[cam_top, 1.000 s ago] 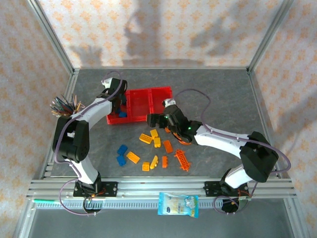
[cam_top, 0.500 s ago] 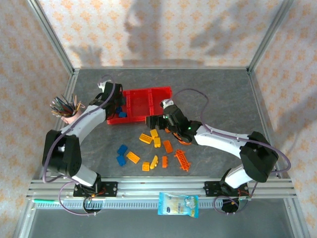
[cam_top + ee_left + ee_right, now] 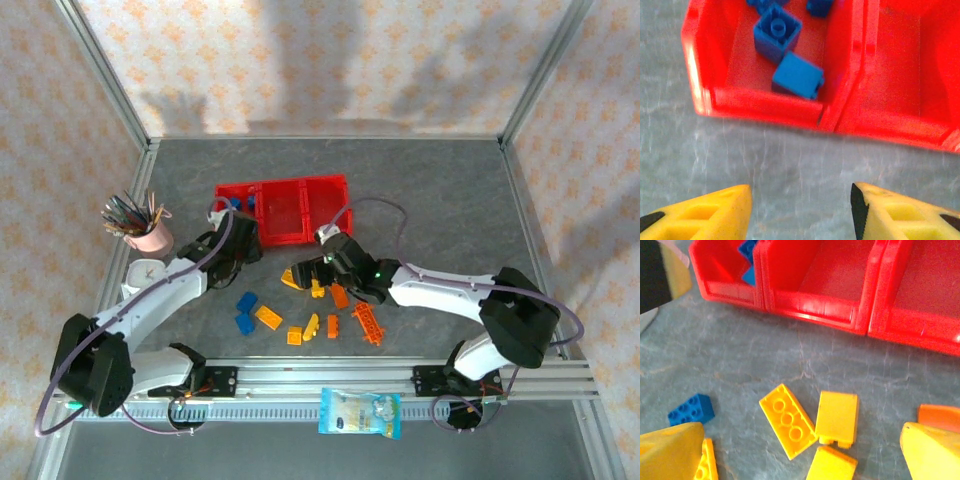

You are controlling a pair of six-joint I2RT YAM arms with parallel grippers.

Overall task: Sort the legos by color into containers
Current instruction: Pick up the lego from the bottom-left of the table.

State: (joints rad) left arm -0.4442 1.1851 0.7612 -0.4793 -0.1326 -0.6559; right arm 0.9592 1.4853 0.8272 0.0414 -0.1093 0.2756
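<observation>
The red tray of three joined containers [image 3: 300, 212] lies at the back centre, and blue legos [image 3: 797, 76] sit in its left bin [image 3: 705, 75]. My left gripper [image 3: 243, 242] hangs open just in front of that bin, over bare table between its fingertips [image 3: 800, 210]. My right gripper [image 3: 318, 268] is open and low over three yellow legos [image 3: 788, 420], with nothing held. Close by lie a loose blue brick [image 3: 691, 409] and an orange brick [image 3: 939, 415]. More blue [image 3: 245, 311], yellow [image 3: 268, 317] and orange legos, among them the ladder-like piece [image 3: 368, 323], are scattered in front.
A pink pen cup [image 3: 150, 238] stands at the left of the table. A snack packet [image 3: 360, 412] lies on the front rail. Metal frame posts bound the table at its back corners.
My left gripper has drawn back from over the left bin to the table in front of it. My right gripper has slid forward and left, lower over the yellow bricks.
</observation>
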